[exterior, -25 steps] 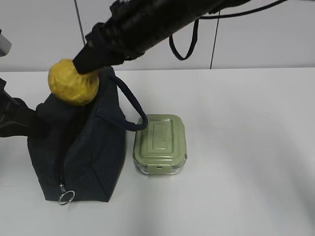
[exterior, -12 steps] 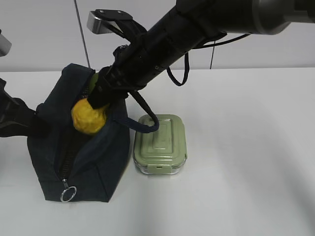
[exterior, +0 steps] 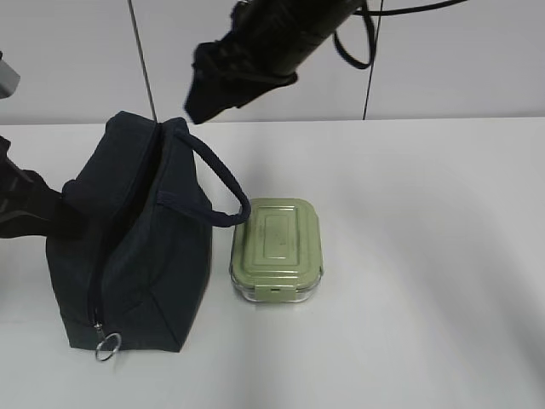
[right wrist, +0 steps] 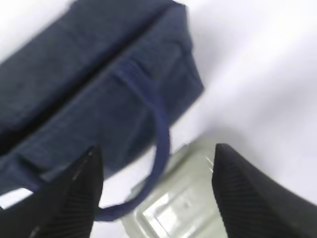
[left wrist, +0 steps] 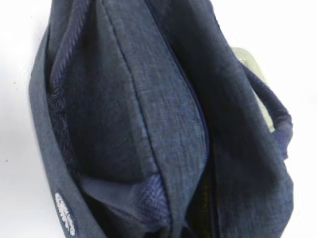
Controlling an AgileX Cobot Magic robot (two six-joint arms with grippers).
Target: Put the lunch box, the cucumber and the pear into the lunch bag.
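Note:
The dark navy lunch bag (exterior: 145, 256) stands at the left with its top slit open; it fills the left wrist view (left wrist: 163, 99). My left gripper (exterior: 38, 209) is at the bag's left rim, shut on the fabric; its fingers are hidden. The sage-green-lidded lunch box (exterior: 277, 247) sits just right of the bag and shows under the right gripper (right wrist: 183, 203). My right gripper (exterior: 204, 102) hangs open and empty above the bag's back end, fingers wide apart (right wrist: 156, 148). The pear and cucumber are hidden from view.
The bag's loop handle (exterior: 226, 183) droops over the lunch box's far-left corner. The metal ring pull (exterior: 106, 347) hangs at the bag's front end. White tabletop (exterior: 426, 256) stretches to the right, with a wall behind.
The right gripper lowered the pear into the bag's opening, let it go, and rose up and back, open and empty. The pear is out of sight now.

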